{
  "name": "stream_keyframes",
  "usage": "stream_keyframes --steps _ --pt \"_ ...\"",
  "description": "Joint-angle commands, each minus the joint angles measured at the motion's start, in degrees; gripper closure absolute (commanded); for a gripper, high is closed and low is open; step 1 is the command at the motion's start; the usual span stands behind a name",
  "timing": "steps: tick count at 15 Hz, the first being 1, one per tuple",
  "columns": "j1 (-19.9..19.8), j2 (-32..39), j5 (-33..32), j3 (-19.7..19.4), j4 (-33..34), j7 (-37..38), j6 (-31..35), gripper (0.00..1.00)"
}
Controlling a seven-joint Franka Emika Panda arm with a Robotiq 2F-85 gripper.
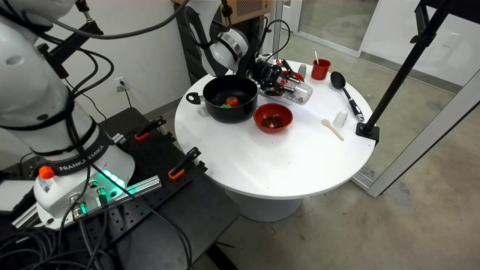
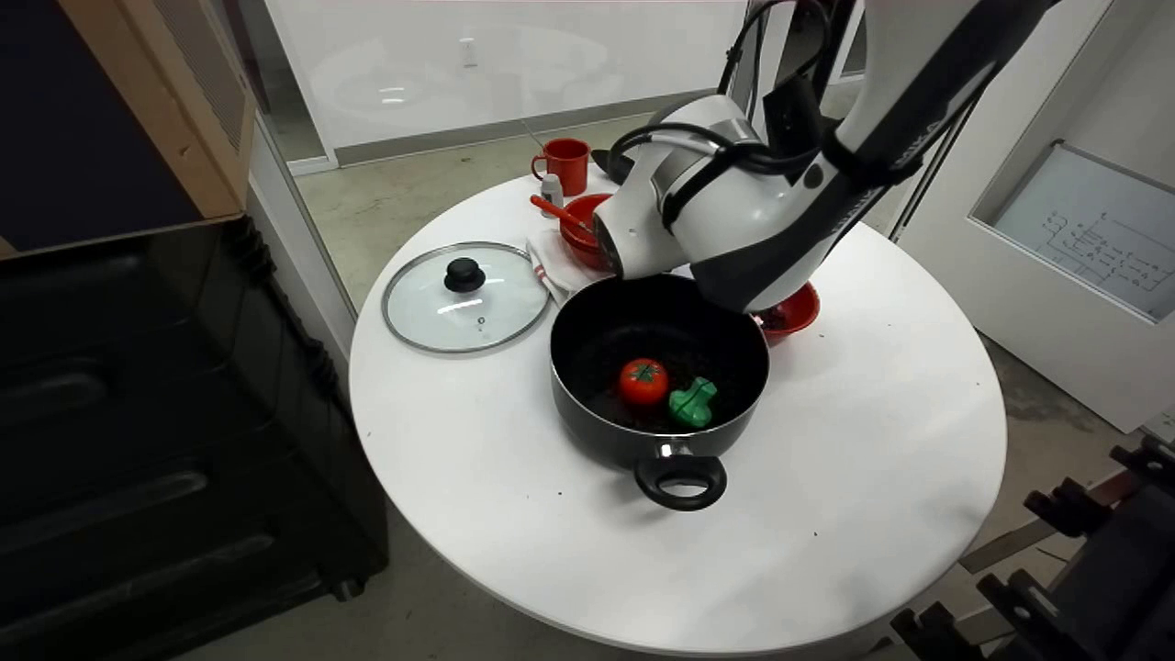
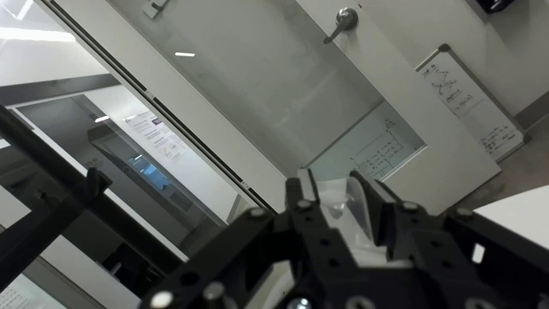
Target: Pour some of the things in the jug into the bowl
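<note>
While my hand clamps the tilted jug, apparently beside, not over, the red bowl, tipping it further could miss and litter the bench. The jug's smooth-looking wall might slip.

The jug appears to be clear plastic, smooth and glossy. The bowl has a smooth, glossy finish. The pot has a smooth, satin outer wall. The lid is metal-rimmed glass with a glossy, plastic-looking knob. The towel is cloth; the small spoon, matt wood. The surface is smooth. The end effector is matt, with shiny metal fasteners.
</note>
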Motion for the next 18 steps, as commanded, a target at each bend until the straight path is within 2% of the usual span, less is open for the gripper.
stream_keyframes --steps 1,4,8,18 --pt "-2.2 -8.5 1.6 0.8 -8.0 -0.7 6.9 0.93" --pt "-3.8 -13.2 3.1 0.5 -11.3 -1.5 11.7 0.93" --pt "-5.9 -16.8 7.3 -0.2 -12.1 -5.9 16.3 0.93" --pt "-9.7 -16.5 18.4 -2.4 -8.3 -19.1 24.8 0.93"
